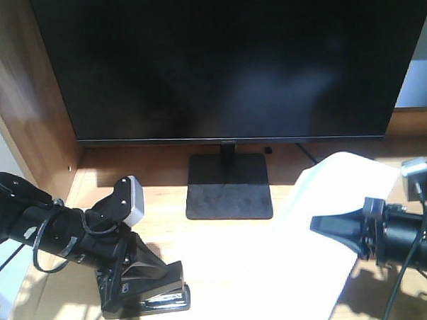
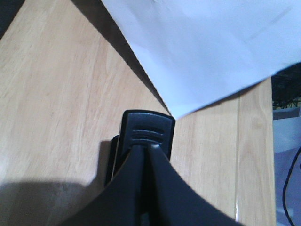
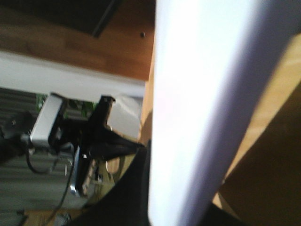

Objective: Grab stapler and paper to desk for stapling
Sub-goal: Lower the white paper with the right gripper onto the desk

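**Black stapler gripped, white paper lifted**

Black against the pale wood, the stapler (image 1: 154, 296) sits on the desk (image 1: 229, 276) at the lower left of the front view, with the left gripper (image 1: 142, 280) closed on it. At the right, the right gripper (image 1: 333, 229) is clamped on the paper (image 1: 310, 262), which rises curved off the wood. In the left wrist view the paper's corner points at the stapler's front end, just short of it. Bare wood lies between them, and the monitor base (image 1: 229, 191) stands behind at centre.
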